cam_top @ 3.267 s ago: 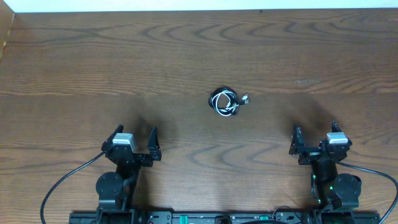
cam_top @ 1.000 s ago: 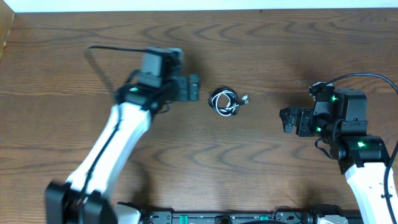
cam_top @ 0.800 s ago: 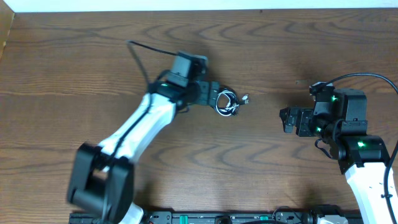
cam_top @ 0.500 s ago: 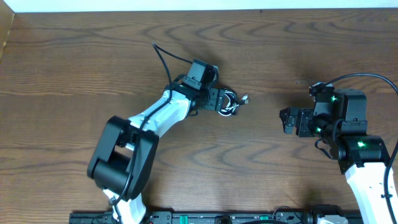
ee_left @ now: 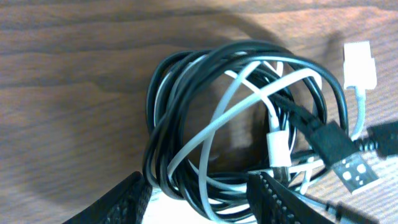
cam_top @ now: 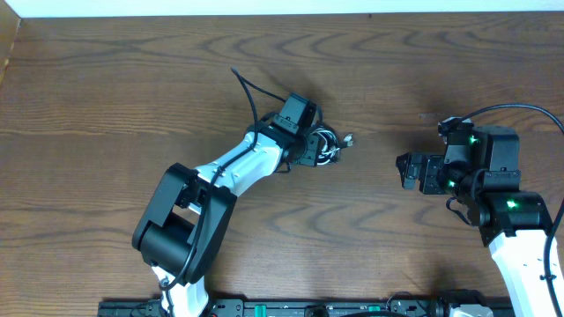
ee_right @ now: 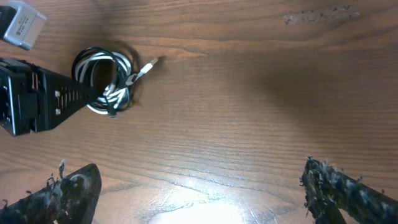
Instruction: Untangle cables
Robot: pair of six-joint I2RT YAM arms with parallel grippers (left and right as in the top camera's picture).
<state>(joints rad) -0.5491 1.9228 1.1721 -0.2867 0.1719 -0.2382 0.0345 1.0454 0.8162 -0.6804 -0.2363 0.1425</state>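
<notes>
**A:** Where are the cables?

**B:** The cables point(cam_top: 326, 145) lie in one small coil on the wooden table point(cam_top: 132, 79). They are a little above its middle, between the two arms and much nearer the left one. Black and white strands are wound over and through each other in loose loops.

**A:** Any plug ends showing?

**B:** Yes, in the left wrist view. A white plug point(ee_left: 359, 62) sticks out at the coil's upper right. A black USB plug point(ee_left: 345, 165) with a metal tip lies at the lower right. A small white connector point(ee_left: 275, 146) sits inside the loop.

**A:** And the left gripper?

**B:** The left gripper point(ee_left: 196, 182) is down at the coil with its jaws parted. Its fingers point(ee_left: 121, 202) straddle the near edge of the coil, and several strands lie between them. I cannot tell whether the pads press on any strand, and nothing looks clamped.

**A:** The other one?

**B:** The right gripper point(cam_top: 404, 172) hovers well to the right of the coil, with its jaws spread wide and nothing in them. Its wrist camera sees the coil far off at the upper left. The left gripper's fingers reach into the coil from the left in that view.
</notes>
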